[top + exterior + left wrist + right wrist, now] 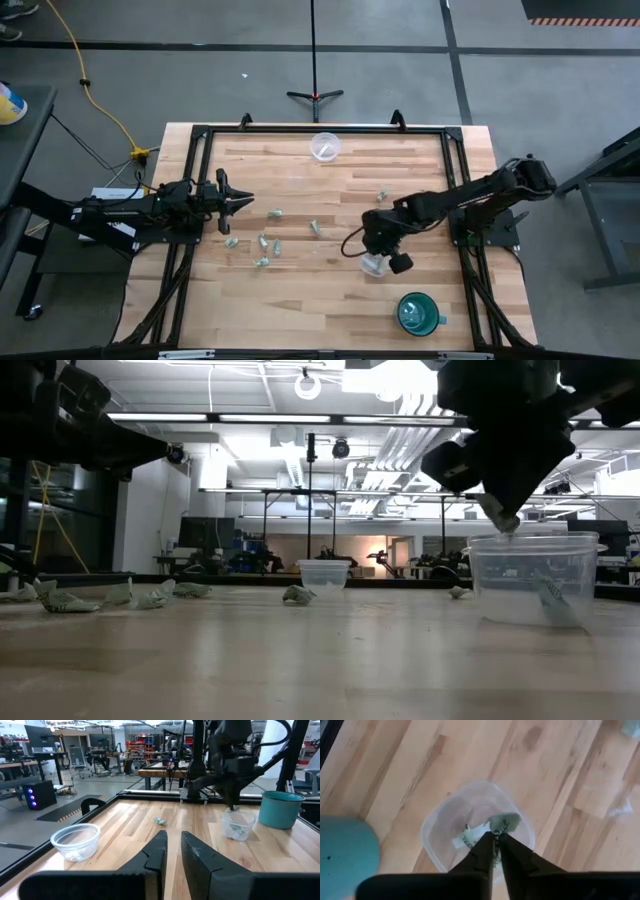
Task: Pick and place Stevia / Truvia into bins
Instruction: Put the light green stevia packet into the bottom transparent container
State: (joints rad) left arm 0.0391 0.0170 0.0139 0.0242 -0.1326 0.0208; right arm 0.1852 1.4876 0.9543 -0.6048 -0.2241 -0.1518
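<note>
My right gripper (376, 254) hangs over a clear plastic cup (375, 265), shut on a pale green-and-white Stevia packet (505, 822) just above the cup's rim (530, 542). Another packet (468, 840) lies inside this cup. A second clear cup (325, 147) stands near the far edge. Several loose packets (263, 241) lie flat on the wood left of centre, and one (382, 197) lies farther right. My left gripper (240, 200) waits at the table's left side, empty, its fingers a narrow gap apart (174, 849). My right gripper pinches the packet by one edge (500, 829) between its two fingertips. The fingers come from above, pointing down into the cup's mouth. The packet is lifted clear and sticks out past the fingertips, over the cup's inside.
A teal mug (418, 312) stands near the front edge, close to the right of the cup under my right gripper. A black frame (320, 128) runs round the table top. The wood between the two cups has a loose packet on it.
</note>
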